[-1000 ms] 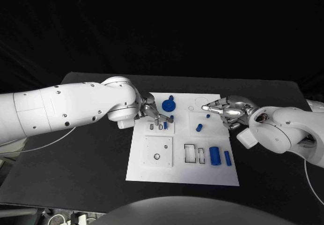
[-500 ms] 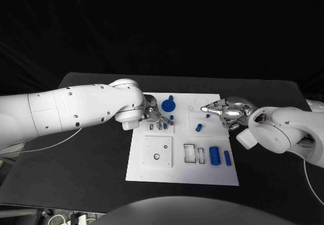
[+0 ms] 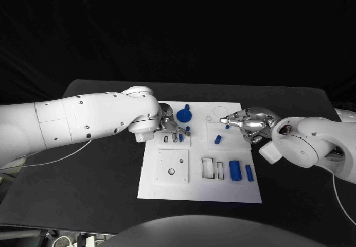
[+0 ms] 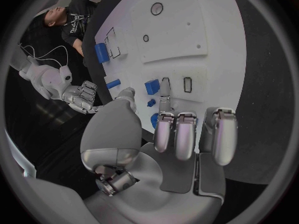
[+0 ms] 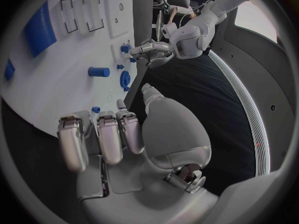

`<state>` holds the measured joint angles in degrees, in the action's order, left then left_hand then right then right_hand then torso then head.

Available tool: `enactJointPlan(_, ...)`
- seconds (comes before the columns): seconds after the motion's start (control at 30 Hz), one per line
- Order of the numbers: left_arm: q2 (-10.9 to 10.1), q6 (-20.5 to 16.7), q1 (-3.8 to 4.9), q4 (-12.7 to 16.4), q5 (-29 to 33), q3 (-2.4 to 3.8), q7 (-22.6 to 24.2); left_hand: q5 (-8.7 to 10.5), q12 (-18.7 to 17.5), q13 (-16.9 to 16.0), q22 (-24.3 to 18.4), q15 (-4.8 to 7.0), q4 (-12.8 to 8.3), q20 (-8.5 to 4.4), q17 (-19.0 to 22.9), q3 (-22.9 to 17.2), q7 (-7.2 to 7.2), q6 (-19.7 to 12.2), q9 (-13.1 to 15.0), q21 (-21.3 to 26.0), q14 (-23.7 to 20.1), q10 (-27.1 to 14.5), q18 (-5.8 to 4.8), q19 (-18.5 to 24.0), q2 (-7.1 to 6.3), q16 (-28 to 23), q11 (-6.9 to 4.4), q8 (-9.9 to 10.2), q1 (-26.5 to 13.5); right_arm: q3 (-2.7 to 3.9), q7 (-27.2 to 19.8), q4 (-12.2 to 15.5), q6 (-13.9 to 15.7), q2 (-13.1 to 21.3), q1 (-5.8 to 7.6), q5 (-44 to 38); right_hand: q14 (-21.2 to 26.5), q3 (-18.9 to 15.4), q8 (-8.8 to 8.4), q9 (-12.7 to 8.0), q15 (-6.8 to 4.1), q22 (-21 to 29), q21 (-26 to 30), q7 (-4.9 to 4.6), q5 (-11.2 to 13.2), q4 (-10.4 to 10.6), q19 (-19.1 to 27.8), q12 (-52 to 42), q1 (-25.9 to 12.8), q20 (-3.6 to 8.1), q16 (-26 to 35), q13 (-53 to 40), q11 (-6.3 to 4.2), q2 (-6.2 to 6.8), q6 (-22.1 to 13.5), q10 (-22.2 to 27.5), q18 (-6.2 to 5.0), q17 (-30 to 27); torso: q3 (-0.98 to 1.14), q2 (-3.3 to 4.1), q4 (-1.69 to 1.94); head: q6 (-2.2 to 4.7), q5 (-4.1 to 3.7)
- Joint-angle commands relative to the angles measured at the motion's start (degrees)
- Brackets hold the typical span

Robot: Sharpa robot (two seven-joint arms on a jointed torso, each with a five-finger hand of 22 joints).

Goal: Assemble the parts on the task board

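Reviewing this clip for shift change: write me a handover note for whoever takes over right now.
Left hand: holds nothing, fingers over the task board's upper left slots.
Right hand: holds nothing, at the board's upper right edge.
Parts: blue disc at top, short cylinder lying mid-board, large cylinder and thin bar lying lower right.
Done: cannot tell.
Left: rectangular slots still empty.

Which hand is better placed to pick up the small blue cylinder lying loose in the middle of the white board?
Probably the right hand: it hovers open beside the small blue cylinder, nothing between them. The left hand is over the small slots at the white task board's other side.
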<state>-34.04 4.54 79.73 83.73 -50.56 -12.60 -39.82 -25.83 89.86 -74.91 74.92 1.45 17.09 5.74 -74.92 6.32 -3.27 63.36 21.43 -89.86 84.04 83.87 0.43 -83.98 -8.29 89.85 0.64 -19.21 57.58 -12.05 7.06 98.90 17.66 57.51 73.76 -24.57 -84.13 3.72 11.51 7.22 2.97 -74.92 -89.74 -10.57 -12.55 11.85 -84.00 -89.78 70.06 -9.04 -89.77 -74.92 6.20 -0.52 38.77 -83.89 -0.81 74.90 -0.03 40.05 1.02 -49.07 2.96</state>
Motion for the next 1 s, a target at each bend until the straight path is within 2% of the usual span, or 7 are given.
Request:
enactJointPlan(0.03, 0.3, -0.3, -0.03, -0.1, -0.6, 0.04, -4.2, -0.17, 0.1, -15.1, 15.1, 0.31, 0.0, -0.37, -15.1, -0.5, 0.07, 0.4, 0.2, -0.1, 6.0, 6.1, -0.43, -6.0, 0.79, 0.1, -0.47, 0.1, 0.1, -0.02, 0.4, 0.0, -1.5, 0.0, -0.13, -0.1, -5.9, -0.3, 0.36, 0.1, 0.38, -15.1, -0.3, -0.35, -0.2, 0.0, -6.0, -0.2, 0.2, -0.40, -0.2, -15.1, 0.40, -0.53, -0.3, -6.1, 0.81, 15.1, 0.01, 0.02, -0.01, -0.02, 0.04)
enactJointPlan(0.23, 0.5, 0.4, -0.05, -0.4, -0.7, 0.04, -4.5, -0.01, 0.1, -15.1, 15.1, 0.49, -0.1, -0.56, -15.1, -1.2, 0.23, 0.4, 0.9, -0.1, 6.0, 6.1, -0.43, -6.0, 1.61, 0.1, -0.63, 0.2, 1.0, -0.03, 0.6, 0.0, -1.6, -0.1, -0.21, -0.1, -5.9, -0.3, 0.37, 0.1, 0.39, -15.1, -0.3, -0.36, -0.2, 0.0, -6.0, -0.2, 0.2, -0.41, -0.2, -15.1, 0.41, -0.55, -0.3, -6.1, 0.81, 15.1, 0.04, -0.05, 0.04, -0.18, -0.08)
enactJointPlan(0.3, 0.6, 0.7, -0.05, -0.6, -0.7, 0.04, -4.7, -0.03, 0.1, -15.1, 15.1, 0.58, -0.1, -0.67, -15.1, -1.7, 0.30, 0.3, 1.3, -0.1, 6.0, 6.1, -0.43, -6.0, 2.37, 0.1, -0.71, 0.3, 1.7, -0.03, 0.7, 0.0, -1.6, -0.1, -0.22, -0.1, -5.9, -0.3, 0.37, 0.1, 0.39, -15.1, -0.3, -0.36, -0.2, 0.0, -6.0, -0.2, 0.2, -0.41, -0.2, -15.1, 0.41, -0.55, -0.3, -6.1, 0.81, 15.1, 0.03, 0.00, 0.07, -0.15, -0.07)
enactJointPlan(0.37, 0.7, 1.0, -0.05, -0.8, -0.7, 0.03, -5.0, -0.97, 0.1, -15.1, 15.1, 0.68, -0.1, -0.77, -15.1, -2.3, 0.38, 0.2, 1.7, -0.1, 6.0, 6.1, -0.43, -6.0, 3.17, 0.1, -0.80, 0.4, 2.6, -0.03, 0.8, 0.0, -1.7, -0.1, -0.23, -0.1, -5.9, -0.3, 0.37, 0.1, 0.39, -15.1, -0.3, -0.36, -0.2, 0.0, -6.0, -0.2, 0.2, -0.41, -0.2, -15.1, 0.41, -0.55, -0.3, -6.1, 0.81, 15.1, 0.03, 0.00, 0.07, -0.15, -0.07)
enactJointPlan(0.53, 0.8, 1.5, -0.07, -1.0, -0.8, 0.03, -5.2, -4.61, 0.1, -15.1, 15.1, 0.86, -0.2, -0.98, -15.1, -3.2, 0.54, -0.1, 2.8, -0.1, 6.0, 6.1, -0.43, -6.0, 3.85, 0.1, -0.96, 0.8, 4.5, -0.03, 0.9, 0.0, -1.8, -0.2, -0.25, -0.1, -5.9, -0.3, 0.41, 0.1, 0.41, -15.1, -0.3, -0.38, -0.3, 0.1, -6.0, -0.2, 0.2, -0.43, -0.2, -15.1, 0.43, -0.60, -0.3, -6.1, 0.81, 15.1, 0.00, -0.03, 0.04, -0.20, -0.05)
enactJointPlan(1.0, 1.3, 1.9, -0.16, -1.3, -0.9, 0.03, -4.6, -5.00, 0.1, -15.1, 15.1, 0.92, -0.2, -1.05, -15.1, -3.2, 0.62, 0.1, 3.3, -0.1, 6.0, 6.1, -0.43, -6.0, 3.80, 0.1, -1.04, 0.7, 4.9, -0.04, 1.4, -0.1, -2.0, -0.3, -0.31, -0.2, -5.9, -0.3, 0.45, 0.1, 0.42, -15.1, -0.3, -0.38, -0.3, 0.1, -6.0, -0.2, 0.2, -0.45, -0.2, -15.1, 0.43, -0.68, -0.4, -6.1, 0.81, 15.1, 0.03, 0.02, 0.01, -0.20, -0.16)
